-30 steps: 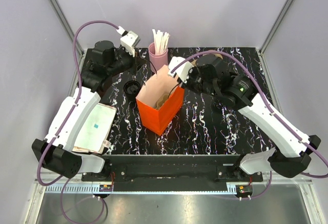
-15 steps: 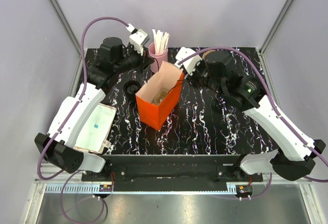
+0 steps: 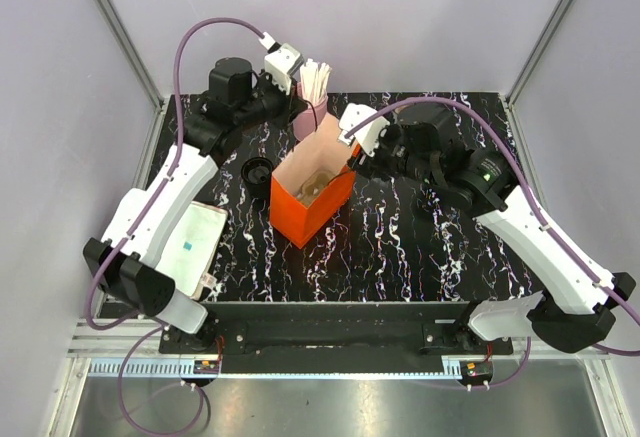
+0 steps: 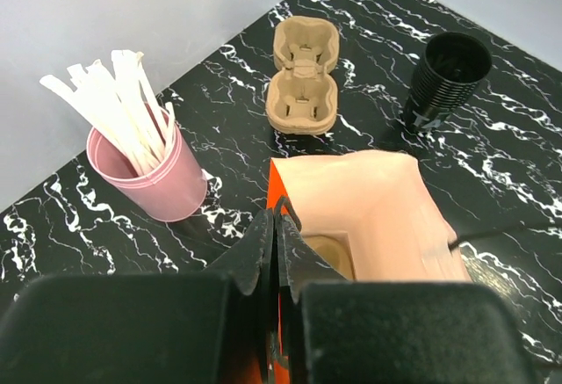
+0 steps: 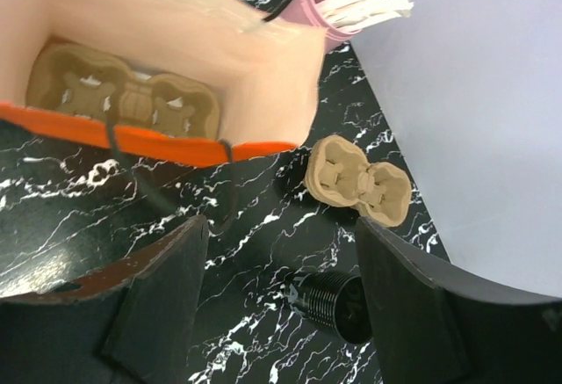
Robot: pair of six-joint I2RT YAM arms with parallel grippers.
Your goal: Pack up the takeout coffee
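Bright, even light with soft shadows.
The top view is sharp, with a pale sheen on the metal shelf (image 3: pixel 350 402) below the table's (image 3: pixel 420 247) near edge. In the wrist views the left gripper (image 4: pixel 274 226) and right gripper (image 5: pixel 281 287) loom blurred, while the tabletop beyond is crisp.

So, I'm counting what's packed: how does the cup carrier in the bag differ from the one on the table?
The carrier in the bag lies at the bottom of the orange paper bag; the carrier on the table lies outside it. The bagged one is shaded and partly cut off by the bag's rim; the other is fully in view. Both are tan two-cup pulp carriers, flat, wells empty.
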